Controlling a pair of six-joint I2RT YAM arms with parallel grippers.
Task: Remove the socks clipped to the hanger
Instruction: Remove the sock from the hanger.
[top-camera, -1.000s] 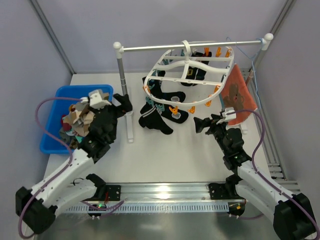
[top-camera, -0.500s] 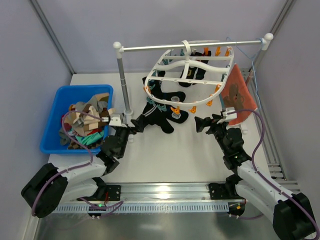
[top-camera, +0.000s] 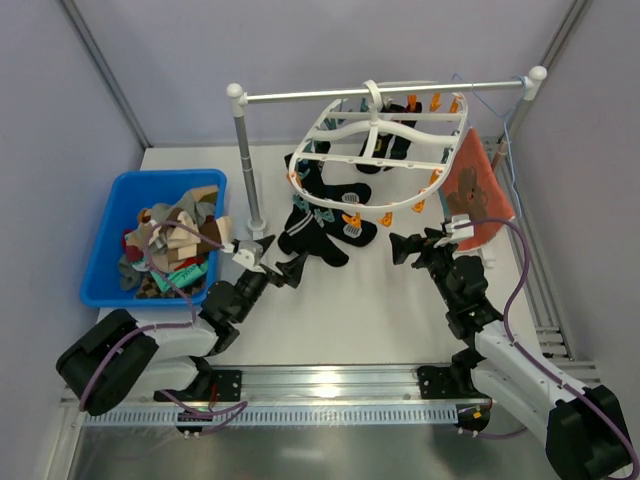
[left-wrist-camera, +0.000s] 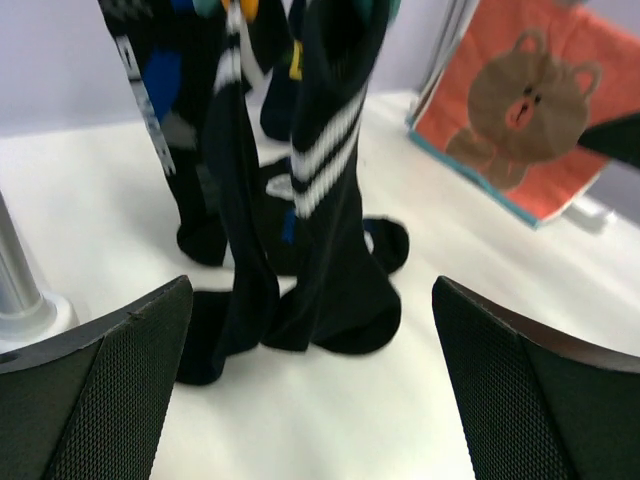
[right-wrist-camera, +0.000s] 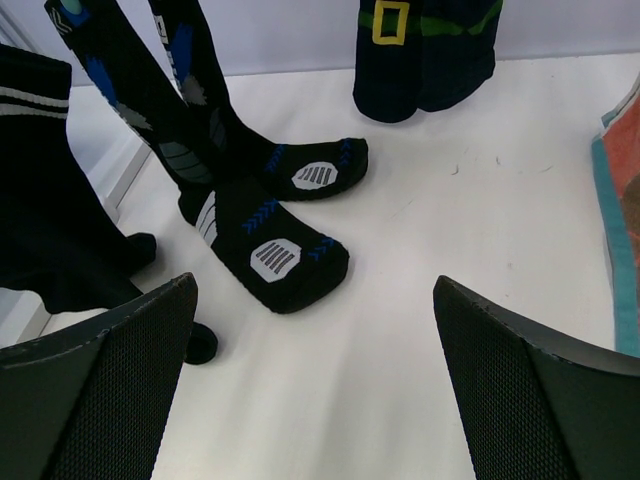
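Observation:
The white oval hanger (top-camera: 375, 140) hangs by its hook from the rail, with orange and teal clips round its rim. Several dark socks (top-camera: 315, 225) dangle from it, their toes hanging clear of the table. My left gripper (top-camera: 278, 258) is above the table just left of them, open and empty. In the left wrist view, a black sock with white stripes (left-wrist-camera: 335, 200) hangs ahead of that open gripper (left-wrist-camera: 315, 400). My right gripper (top-camera: 397, 250) stands open and empty to the right of the socks. Ahead of it (right-wrist-camera: 315, 390) hangs a black sock with blue chevrons (right-wrist-camera: 275, 255).
A blue bin (top-camera: 100, 285) with a heap of socks sits at the left. The rail stand's post (top-camera: 245, 160) rises just behind my left gripper. An orange-red cloth (top-camera: 475, 195) with a bear print and a thin blue wire hanger (top-camera: 495, 120) hang at the rail's right end.
My left arm has swung from over the blue bin to the right and dropped lower, its open gripper now facing the hanging socks. The right arm has not moved.

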